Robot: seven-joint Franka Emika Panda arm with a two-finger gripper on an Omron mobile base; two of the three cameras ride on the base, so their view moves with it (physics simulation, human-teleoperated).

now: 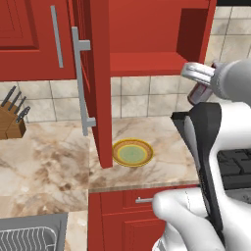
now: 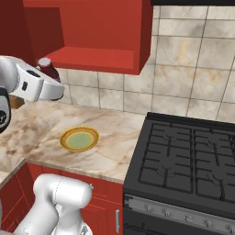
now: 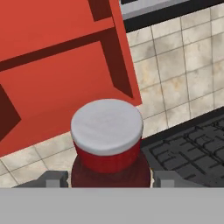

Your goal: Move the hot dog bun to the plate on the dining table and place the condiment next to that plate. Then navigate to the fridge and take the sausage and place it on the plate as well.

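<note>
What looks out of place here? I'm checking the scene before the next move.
The upper cabinet door hangs open over the counter, above an empty plate. The gripper holds a red condiment bottle in the air beside the cabinet. Nothing looks spilled or broken.

red cabinets | tiled wall | marble counter | black range | knife block

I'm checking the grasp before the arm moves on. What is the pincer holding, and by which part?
The pincer holds a dark red condiment bottle with a white cap, gripped on the body's sides just below the cap.
</note>
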